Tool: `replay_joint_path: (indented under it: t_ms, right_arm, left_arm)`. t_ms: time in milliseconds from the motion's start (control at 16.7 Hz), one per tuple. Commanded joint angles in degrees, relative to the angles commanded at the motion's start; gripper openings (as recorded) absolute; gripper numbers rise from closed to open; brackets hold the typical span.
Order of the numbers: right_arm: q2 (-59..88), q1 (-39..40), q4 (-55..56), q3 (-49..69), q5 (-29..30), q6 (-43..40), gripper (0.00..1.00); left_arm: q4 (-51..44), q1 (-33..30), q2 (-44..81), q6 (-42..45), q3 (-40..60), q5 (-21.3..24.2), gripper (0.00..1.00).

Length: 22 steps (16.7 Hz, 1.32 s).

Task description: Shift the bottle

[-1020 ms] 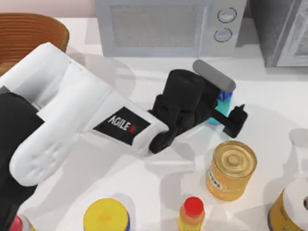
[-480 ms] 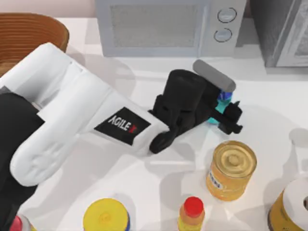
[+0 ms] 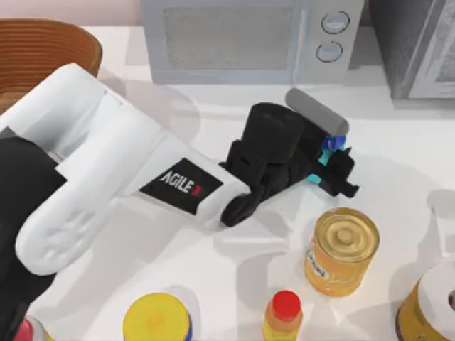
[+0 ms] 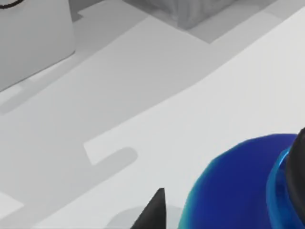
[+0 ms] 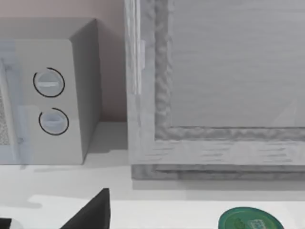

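In front of the microwave (image 3: pixel 249 39), on the worktop (image 3: pixel 398 163), the top view has the left claw (image 3: pixel 334 165) reaching across with its black fingers pressed in on the bottle (image 3: pixel 328 153). Little of the bottle shows: a sliver of teal and blue between the fingers, just past the knob end of the microwave and a short way behind the golden can (image 3: pixel 341 250). The bottle looks upright and appears to be pinched at or just below the shoulder.

In the left wrist view the bottle's blue shoulder (image 4: pixel 233 186) bulges close to the lens, glossy and rounded, with the black cap at the picture's edge. One dark fingertip (image 4: pixel 153 210) pokes in beside it, close to the shoulder; contact cannot be made out from here.

In the right wrist view there is the microwave's knob side (image 5: pixel 50 98), a grey cabinet (image 5: pixel 214 86) next to it and a green lid (image 5: pixel 248 222) below. A dark wedge of the right claw (image 5: pixel 93 212) sits at the edge; whether its fingers are spread cannot be told.

My judgement: the bottle is small, light and stiff, probably smooth plastic, so it may slip or twist under a hard squeeze. The straight body below the shoulder is the safer hold, since the curved shoulder could squirt out of the fingers.
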Motion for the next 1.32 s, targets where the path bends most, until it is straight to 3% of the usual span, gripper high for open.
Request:
replay_joint_path:
  t_ms: [600,840,1320]
  right_arm:
    - [0.00,0.00,0.00,0.00,0.00,0.00,1.00]
    - [0.00,0.00,0.00,0.00,0.00,0.00,1.00]
    - [0.00,0.00,0.00,0.00,0.00,0.00,1.00]
  left_arm:
    - [0.15,0.80,-0.86,-0.13,-0.80,-0.68,0.00]
    - [1.42,6.51,-8.83,-2.30,-8.76,-6.13,0.00]
    - [4.04,19.24,-32.20,-8.86,-36.84,-18.02,0.00]
